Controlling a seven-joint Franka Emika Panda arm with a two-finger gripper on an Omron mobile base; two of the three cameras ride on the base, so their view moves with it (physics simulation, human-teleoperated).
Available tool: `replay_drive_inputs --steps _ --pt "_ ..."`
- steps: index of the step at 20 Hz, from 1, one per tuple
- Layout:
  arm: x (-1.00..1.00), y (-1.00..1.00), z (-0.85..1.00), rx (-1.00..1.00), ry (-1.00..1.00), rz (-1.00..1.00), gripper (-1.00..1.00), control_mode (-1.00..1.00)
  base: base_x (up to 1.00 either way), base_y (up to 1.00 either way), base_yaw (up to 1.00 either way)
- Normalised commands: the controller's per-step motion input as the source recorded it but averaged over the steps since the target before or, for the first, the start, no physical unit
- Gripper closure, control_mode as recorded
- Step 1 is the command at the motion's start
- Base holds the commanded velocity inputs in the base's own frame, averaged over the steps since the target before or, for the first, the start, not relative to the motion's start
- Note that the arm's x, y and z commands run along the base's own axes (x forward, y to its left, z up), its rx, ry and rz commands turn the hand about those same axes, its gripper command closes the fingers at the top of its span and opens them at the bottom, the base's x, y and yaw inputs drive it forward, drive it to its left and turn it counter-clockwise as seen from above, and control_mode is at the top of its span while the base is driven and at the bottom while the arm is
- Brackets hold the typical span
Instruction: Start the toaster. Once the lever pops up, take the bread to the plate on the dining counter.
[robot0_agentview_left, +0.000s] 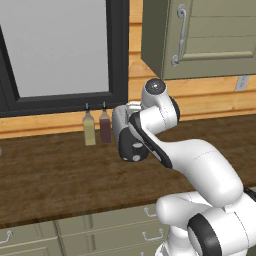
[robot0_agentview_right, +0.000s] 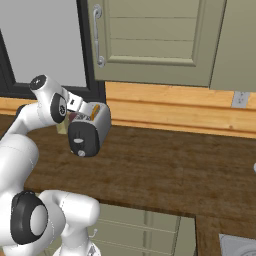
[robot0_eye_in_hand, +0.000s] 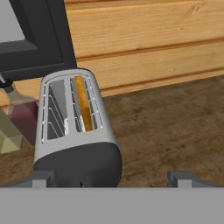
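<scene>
I have the toaster (robot0_eye_in_hand: 76, 131) straight ahead of the hand, standing on the dark wood surface (robot0_agentview_right: 165, 165) close to the back wall, its black end panel turned toward me. The bread (robot0_eye_in_hand: 82, 103) sits down in the right-hand slot with only its golden top edge showing; the left slot looks empty. My gripper (robot0_eye_in_hand: 111, 179) hangs just short of the panel with the fingers (robot0_eye_in_hand: 183, 178) spread fully apart and nothing between them.

I judge the toaster to be a stiff, smooth metal box, light enough to skid or tip if I push sideways, so the press on the lever should go straight down. The lever itself I take to be a small rigid tab, better pushed with one fingertip than pinched. The bread I expect to be light, thin and somewhat crumbly; I would take it across its flat faces by the top edge once it stands proud, gently.

The lever is what I cannot pin down: in the hand view the lower panel is cut off, and in the right base view I make out the pale dial (robot0_agentview_right: 81, 152) but no clear tab. Two bottles (robot0_agentview_left: 97, 128) stand by the window to the toaster's left, partly behind the arm.
</scene>
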Motion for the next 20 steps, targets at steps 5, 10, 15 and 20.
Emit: replay_drive_inputs --steps 5,10,15,20 --pt "0.00 0.00 0.00 0.00 0.00 0.00 -1.00 -1.00 0.00 0.00 0.00" --pt "0.00 0.00 0.00 0.00 0.00 0.00 -1.00 -1.00 0.00 0.00 0.00" --pt "0.00 0.00 0.00 0.00 0.00 0.00 -1.00 -1.00 0.00 0.00 0.00" --pt "0.00 0.00 0.00 0.00 0.00 0.00 -1.00 -1.00 0.00 0.00 0.00"
